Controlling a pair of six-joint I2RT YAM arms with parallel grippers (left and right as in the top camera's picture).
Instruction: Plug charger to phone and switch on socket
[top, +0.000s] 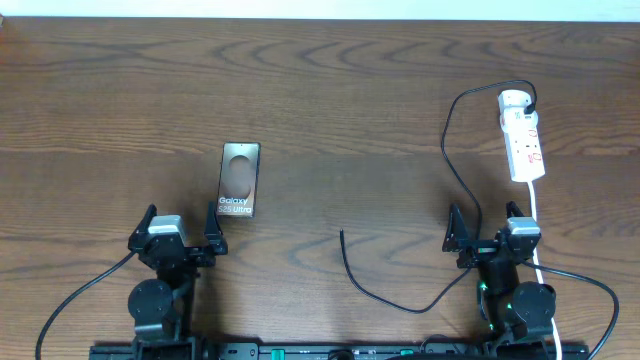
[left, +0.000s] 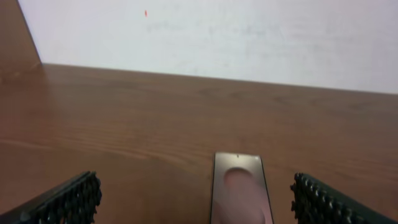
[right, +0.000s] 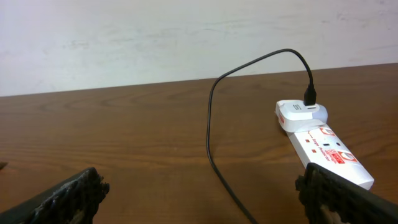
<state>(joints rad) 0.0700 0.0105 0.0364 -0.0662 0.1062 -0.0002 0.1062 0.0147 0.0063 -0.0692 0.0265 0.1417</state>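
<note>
Wooden table (top: 330, 90), overhead view. The slim dark phone with bronze face and white lettering (top: 239, 180) lies flat left of centre, just ahead of the left gripper (top: 181, 216). That gripper's jaws are spread wide and hold nothing. The narrow white power-strip socket (top: 525, 145) lies at the upper right, with the thin black charger cable (top: 444, 145) plugged into its far end. The cable loops down to the lower centre, and its free tip rests on the wood well apart from the phone. The right gripper (top: 485, 216) is likewise fully spread and empty. Switch position cannot be determined.
</note>
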